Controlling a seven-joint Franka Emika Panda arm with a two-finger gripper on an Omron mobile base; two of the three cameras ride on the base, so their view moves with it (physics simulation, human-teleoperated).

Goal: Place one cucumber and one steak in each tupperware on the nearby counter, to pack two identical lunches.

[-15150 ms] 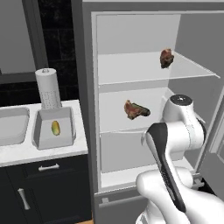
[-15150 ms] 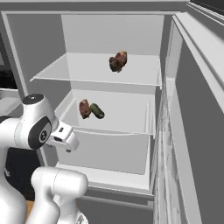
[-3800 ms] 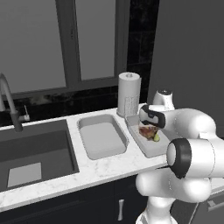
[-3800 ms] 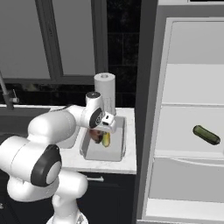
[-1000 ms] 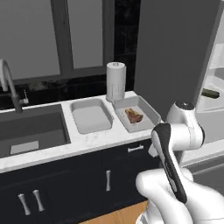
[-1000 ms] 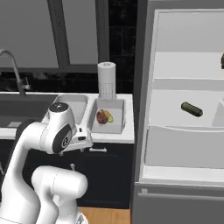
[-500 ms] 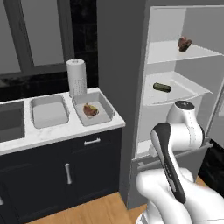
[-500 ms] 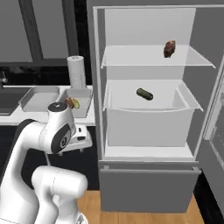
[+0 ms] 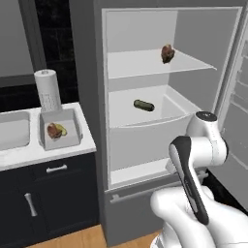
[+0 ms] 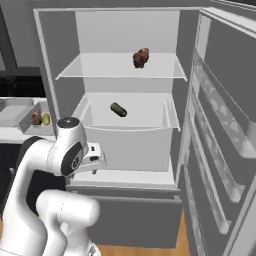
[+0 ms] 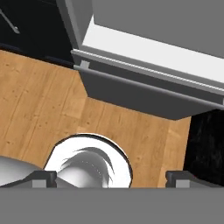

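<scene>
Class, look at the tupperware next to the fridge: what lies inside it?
Inside the tupperware lie a steak and a yellowish cucumber, side by side. The floor under them is covered, so whether anything lies beneath cannot be seen.

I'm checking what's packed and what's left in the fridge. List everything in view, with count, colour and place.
steak: one, reddish-brown, upper fridge shelf; another steak in the right tupperware
cucumber: one, dark green, lower fridge shelf; a yellowish-green cucumber beside the packed steak
tupperware: two, light grey, on the counter; the left tupperware looks empty
paper towel roll: one, white, behind the right tupperware
fridge: grey, door open
floor: wooden
gripper: open, pointing at the floor, holding nothing
</scene>
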